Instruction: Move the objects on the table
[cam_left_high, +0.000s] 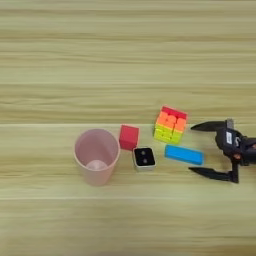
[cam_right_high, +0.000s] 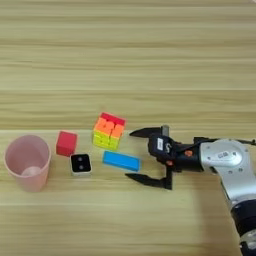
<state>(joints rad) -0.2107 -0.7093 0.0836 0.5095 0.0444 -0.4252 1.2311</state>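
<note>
Blue bar (cam_right_high: 121, 161) is lying just left of the wide-open, empty gripper (cam_right_high: 133, 155), to the right of the die (cam_right_high: 80, 164), so it is probably needing a level, centred approach.

No readable text, brand, label or number on anything in either view. Nearest thing to a sign: two grey dots on the dark top face of the small white cube (cam_left_high: 144, 158), like a die showing two. A small pale patch sits on the body of the tool (cam_right_high: 133, 156); could be a sticker, but nothing on it can be made out. Puzzle cube (cam_left_high: 170, 124), red cube (cam_left_high: 129, 137), blue bar (cam_left_high: 184, 154) and pink cup (cam_left_high: 96, 156) carry plain coloured faces, no markings. The desk (cam_left_high: 125, 50) shows only wood grain and plank lines.
</note>
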